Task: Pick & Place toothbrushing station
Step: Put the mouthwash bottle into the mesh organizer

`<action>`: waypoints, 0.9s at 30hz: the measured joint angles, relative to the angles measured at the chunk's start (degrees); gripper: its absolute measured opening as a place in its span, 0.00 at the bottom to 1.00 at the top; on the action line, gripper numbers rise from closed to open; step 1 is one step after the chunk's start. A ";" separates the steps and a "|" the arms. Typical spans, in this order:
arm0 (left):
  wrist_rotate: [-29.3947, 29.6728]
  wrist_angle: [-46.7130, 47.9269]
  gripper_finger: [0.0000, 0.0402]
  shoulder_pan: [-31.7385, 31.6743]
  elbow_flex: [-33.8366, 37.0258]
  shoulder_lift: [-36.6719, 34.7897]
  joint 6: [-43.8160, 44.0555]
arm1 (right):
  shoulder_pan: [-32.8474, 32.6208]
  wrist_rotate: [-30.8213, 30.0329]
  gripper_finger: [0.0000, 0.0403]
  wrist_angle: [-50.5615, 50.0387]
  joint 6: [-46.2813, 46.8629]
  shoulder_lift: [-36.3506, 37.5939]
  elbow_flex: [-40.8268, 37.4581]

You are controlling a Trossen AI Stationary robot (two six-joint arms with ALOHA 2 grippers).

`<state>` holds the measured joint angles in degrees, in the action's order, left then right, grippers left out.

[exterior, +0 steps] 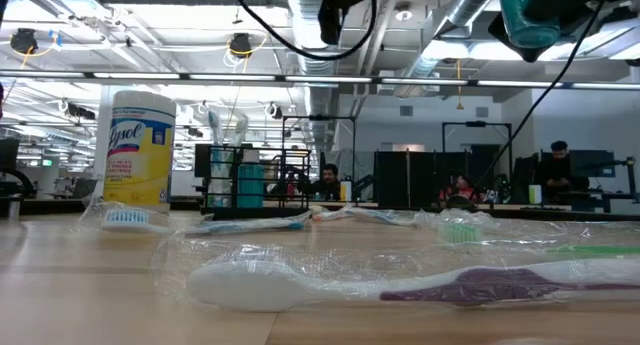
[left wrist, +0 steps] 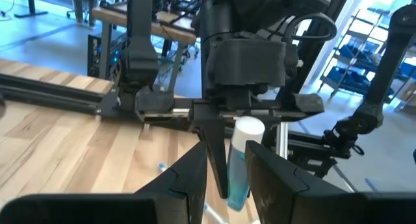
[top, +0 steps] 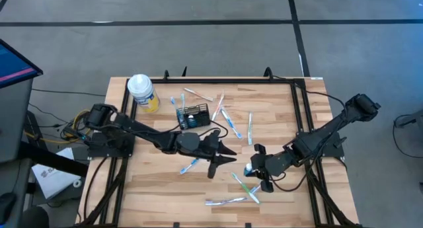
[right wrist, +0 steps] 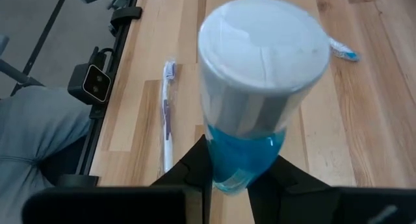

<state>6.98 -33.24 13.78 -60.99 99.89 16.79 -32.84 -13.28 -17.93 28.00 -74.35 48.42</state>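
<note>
The toothbrushing station, a small black wire-mesh caddy point(top: 193, 115), stands on the wooden table point(top: 165, 195) at the far middle; no gripper touches it. At the table's middle my left gripper point(top: 223, 159) is only slightly open, its fingers point(left wrist: 195, 175) pointing at a small blue bottle with a white cap point(top: 248, 168). My right gripper point(top: 256, 170) is shut on that bottle just right of the left gripper. In the low view the bottle point(exterior: 540, 15) hangs high above the table. My right gripper pinches the bottle's blue lower body point(right wrist: 237, 162) between its two fingers point(right wrist: 195, 169). The fingers come slanting down from the table's right side. The white cap end point(right wrist: 263, 45) rises above the fingers, and the bottle is lifted clear of the table.
A yellow canister with a white lid point(top: 142, 92) stands at the far left. Several wrapped toothbrushes lie scattered around the caddy point(top: 231, 125) and near the front edge point(top: 228, 201). A black frame rail point(top: 301, 115) runs along the table's right side.
</note>
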 joint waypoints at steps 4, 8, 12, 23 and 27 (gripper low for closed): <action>-0.07 -0.44 0.25 0.00 -1.42 2.34 0.01 | 0.00 -0.02 0.14 -0.02 -0.10 0.00 -0.02; -2.88 -0.80 0.25 0.00 -4.90 5.20 0.00 | -0.02 -0.02 0.14 0.04 -0.08 0.00 -0.02; -3.65 0.15 0.25 0.00 -7.57 7.51 -0.15 | -0.02 -0.02 0.14 -0.05 -0.05 0.00 -0.03; -4.21 2.36 0.34 -0.26 -8.09 7.46 0.12 | -0.02 -0.07 0.14 -0.02 0.08 0.00 -0.04; -3.74 2.32 0.43 -0.26 -8.09 7.46 0.03 | -0.02 -0.09 0.14 0.15 0.08 0.00 -0.04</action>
<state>3.24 -30.92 13.52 -69.08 107.35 16.82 -32.86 -13.37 -17.79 28.08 -74.35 48.38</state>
